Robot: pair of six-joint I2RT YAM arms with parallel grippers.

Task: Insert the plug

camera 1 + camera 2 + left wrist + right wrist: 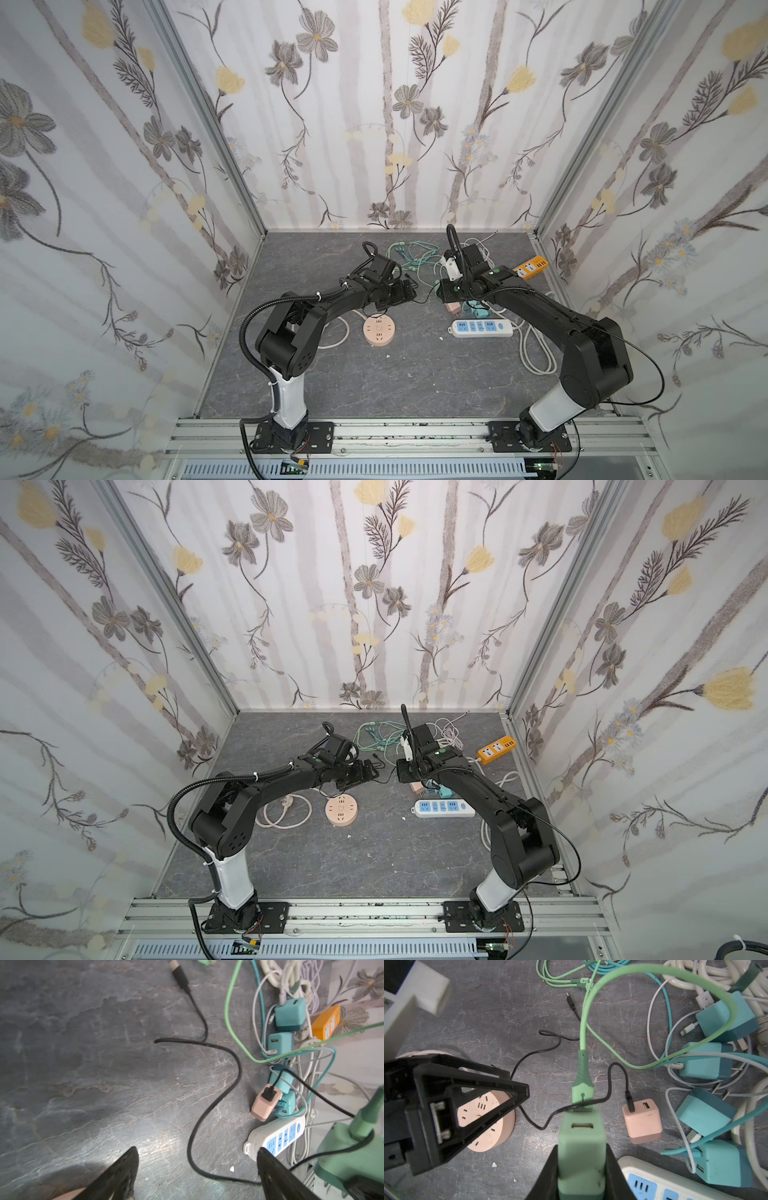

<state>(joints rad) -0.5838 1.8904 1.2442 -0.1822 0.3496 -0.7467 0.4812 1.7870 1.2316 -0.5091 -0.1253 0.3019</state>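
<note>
We've got a grey marbled tabletop (353, 382) carrying a round peach socket (378, 330) mid-frame, white strip (482, 328) right of it, cables (409, 253) above.

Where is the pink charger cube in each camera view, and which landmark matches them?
In a top view: pink charger cube right of centre, half under the right arm.
In a top view: pink charger cube near centre, under that arm.
Left wrist: pink charger cube against the teal chargers.
Right wrist: pink charger cube beside the green charger.
Landmark: white power strip, close by everywhere.
</note>
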